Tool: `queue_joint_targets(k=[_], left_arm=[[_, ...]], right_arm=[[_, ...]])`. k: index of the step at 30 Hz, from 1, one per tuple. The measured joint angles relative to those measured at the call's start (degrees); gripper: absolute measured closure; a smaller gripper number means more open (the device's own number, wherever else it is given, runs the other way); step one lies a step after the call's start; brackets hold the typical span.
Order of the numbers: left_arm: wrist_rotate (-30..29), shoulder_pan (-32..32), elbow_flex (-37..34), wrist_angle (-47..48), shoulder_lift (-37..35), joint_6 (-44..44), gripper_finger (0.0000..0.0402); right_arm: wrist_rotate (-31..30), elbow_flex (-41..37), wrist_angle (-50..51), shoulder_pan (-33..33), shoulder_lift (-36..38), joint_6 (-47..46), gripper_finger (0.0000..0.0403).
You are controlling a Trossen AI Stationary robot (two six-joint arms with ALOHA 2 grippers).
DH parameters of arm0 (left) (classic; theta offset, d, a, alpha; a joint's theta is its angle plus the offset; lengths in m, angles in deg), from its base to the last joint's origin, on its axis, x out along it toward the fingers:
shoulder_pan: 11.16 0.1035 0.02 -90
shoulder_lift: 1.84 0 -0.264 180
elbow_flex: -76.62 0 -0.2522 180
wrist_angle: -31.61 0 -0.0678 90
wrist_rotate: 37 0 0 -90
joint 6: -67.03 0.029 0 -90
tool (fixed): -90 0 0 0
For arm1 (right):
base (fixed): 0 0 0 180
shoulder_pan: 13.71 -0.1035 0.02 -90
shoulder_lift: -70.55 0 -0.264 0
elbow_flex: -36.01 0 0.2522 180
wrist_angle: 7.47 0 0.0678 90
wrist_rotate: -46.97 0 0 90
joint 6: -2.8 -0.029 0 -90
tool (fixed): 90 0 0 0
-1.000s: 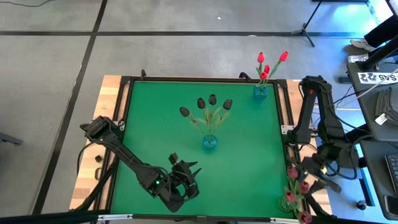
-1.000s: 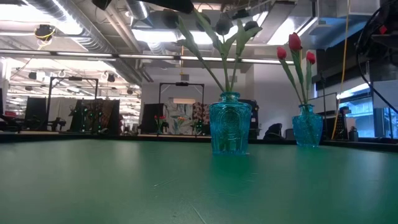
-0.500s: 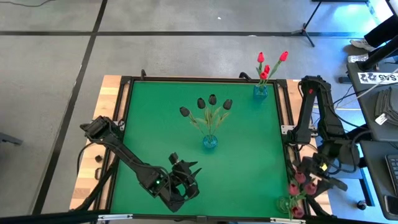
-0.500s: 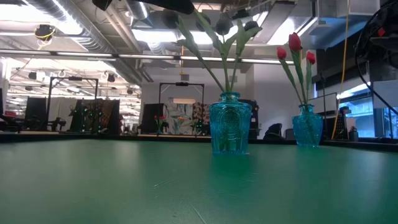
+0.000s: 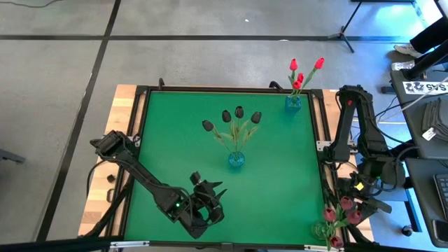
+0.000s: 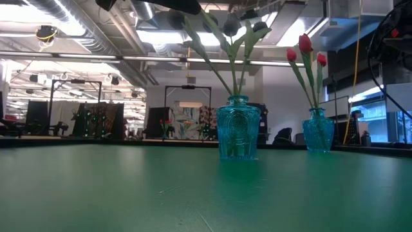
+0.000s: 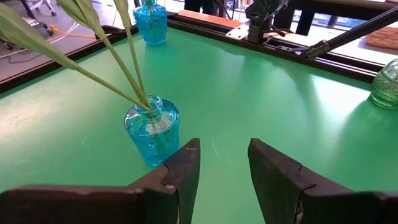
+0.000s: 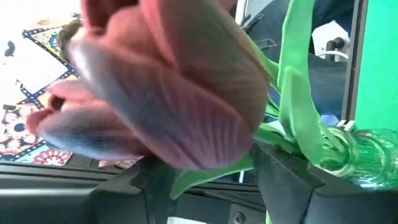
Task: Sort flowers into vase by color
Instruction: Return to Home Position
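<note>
Near-black tulips (image 5: pixel 239 112) stand in a blue vase (image 5: pixel 236 159) at mid-table, and red tulips (image 5: pixel 299 77) stand in a second blue vase (image 5: pixel 292 102) at the far right. Dusky pink-maroon tulips (image 5: pixel 346 203) cluster at the near right corner, their stems running down to a clear greenish vase (image 5: pixel 320 229). My right gripper (image 5: pixel 355 198) is among them, with a green stem between its fingers and a pink head (image 8: pixel 168 81) close in front. My left gripper (image 7: pixel 224 155) hovers open over the near part of the table, facing the mid-table vase (image 7: pixel 152 127). My right gripper has a pink-maroon tulip's green stem and leaf (image 8: pixel 208 174) between its two fingers, just below the head. The fingers lie roughly level and across the stem. The big head hides much of the place of contact. The stems bend away to the clear vase's mouth (image 8: pixel 348 149).
The green mat is bordered by a black frame (image 5: pixel 318 147). The right arm's base (image 5: pixel 353 105) stands at the right edge. Open mat lies between the mid-table vase and the near right corner.
My right gripper has rolled about its own line while staying in place. The pink-maroon heads have swung round with it and now bunch closer together by the near right corner.
</note>
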Motion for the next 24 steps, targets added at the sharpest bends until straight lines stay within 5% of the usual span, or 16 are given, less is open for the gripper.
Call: queue_joint_targets(k=[24], left_arm=[[0.0, -0.2, 0.0, 0.0, 0.0, 0.0, 0.0269]], right_arm=[[4.6, 0.0, -5.7, 0.0, 2.5, 3.0, 0.0198]])
